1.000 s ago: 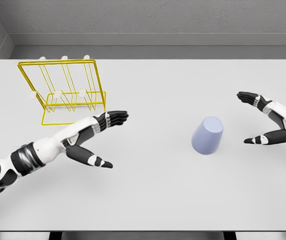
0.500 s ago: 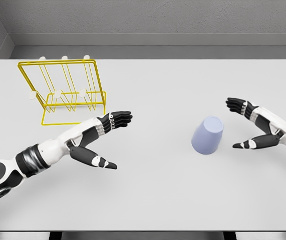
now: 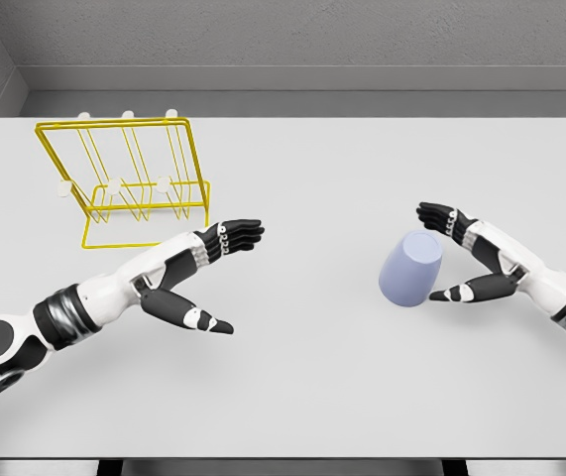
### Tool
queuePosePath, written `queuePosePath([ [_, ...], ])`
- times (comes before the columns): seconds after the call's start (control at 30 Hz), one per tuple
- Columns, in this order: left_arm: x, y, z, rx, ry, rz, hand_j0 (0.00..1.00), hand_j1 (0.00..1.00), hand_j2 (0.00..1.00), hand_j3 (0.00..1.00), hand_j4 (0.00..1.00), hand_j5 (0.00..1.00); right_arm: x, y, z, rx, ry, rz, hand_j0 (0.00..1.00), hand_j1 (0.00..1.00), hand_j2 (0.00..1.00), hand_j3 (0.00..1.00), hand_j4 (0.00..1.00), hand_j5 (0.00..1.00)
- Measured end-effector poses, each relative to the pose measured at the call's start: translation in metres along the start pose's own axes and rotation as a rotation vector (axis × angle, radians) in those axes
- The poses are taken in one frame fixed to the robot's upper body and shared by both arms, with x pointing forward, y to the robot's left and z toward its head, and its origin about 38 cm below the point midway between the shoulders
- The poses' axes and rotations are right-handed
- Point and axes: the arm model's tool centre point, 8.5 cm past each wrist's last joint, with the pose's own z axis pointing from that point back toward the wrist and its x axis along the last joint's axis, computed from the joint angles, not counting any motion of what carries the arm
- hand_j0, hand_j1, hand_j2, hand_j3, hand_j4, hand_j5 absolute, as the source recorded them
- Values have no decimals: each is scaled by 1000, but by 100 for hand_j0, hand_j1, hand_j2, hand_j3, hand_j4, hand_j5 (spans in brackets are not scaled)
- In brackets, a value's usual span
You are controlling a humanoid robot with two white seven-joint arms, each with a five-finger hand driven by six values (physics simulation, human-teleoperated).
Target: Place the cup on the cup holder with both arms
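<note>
Cup sits inverted on table, right of centre, axis tilted slightly. Your right hand spread wide, empty, just beside cup's right flank; clearly nearer. Left hand relaxed, empty, well apart, near yellow cup holder.

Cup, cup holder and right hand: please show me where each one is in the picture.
cup (image 3: 410, 269), head view, on its lavender side wall.
cup holder (image 3: 122, 185), head view, on the yellow wire frame near its middle.
right hand (image 3: 461, 260), head view, on the palm between the spread fingers and thumb.
</note>
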Motion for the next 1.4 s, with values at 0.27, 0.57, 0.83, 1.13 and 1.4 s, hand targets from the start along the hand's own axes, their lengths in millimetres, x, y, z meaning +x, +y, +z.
queuePosePath([
  [0.27, -1, 0, -2, 1, 10, 6, 100, 100, 100, 100, 100, 100, -5, 7, -4, 20, 10, -12, 100, 100, 100, 100, 100, 100],
  [0.57, -2, -1, -3, 2, 16, 9, 100, 100, 100, 100, 100, 100, -8, 15, -8, 41, 9, -21, 100, 100, 100, 100, 100, 100],
  [0.83, -3, 0, -4, 6, 22, 9, 100, 100, 100, 100, 100, 100, -9, 17, -11, 47, 10, -24, 100, 100, 100, 100, 100, 100],
  [1.13, -6, 0, -5, 8, 52, 19, 100, 100, 100, 100, 100, 100, -11, 18, -16, 50, 8, -29, 97, 97, 97, 97, 97, 97],
  [1.4, -7, -1, -6, 8, 51, 22, 100, 100, 100, 100, 100, 100, -14, 22, -20, 47, 5, -55, 75, 75, 75, 75, 75, 75],
])
